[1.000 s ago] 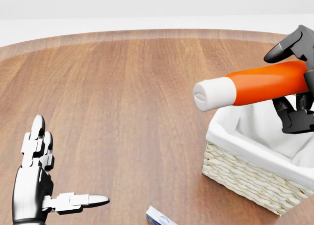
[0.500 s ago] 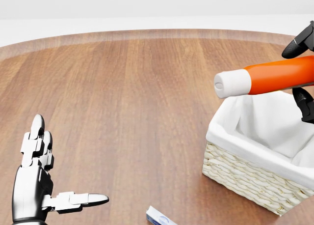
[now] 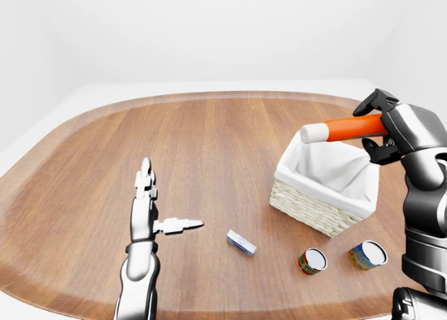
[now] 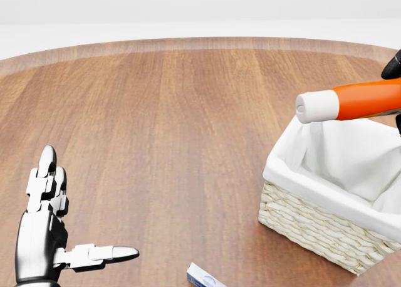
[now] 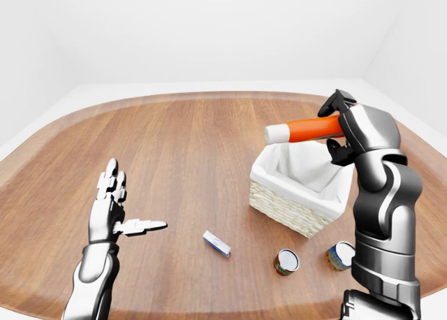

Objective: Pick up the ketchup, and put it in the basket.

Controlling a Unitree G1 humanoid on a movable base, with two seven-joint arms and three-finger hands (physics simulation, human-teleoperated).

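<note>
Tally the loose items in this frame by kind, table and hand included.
Ketchup bottle, held in the right hand: 1
Wicker basket: 1
Cans: 2
Small white-and-blue box: 1
Total: 5

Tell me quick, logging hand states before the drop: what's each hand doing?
Left hand: open, holding nothing.
Right hand: closed on the orange ketchup bottle with white cap, above the white-lined wicker basket.
</note>
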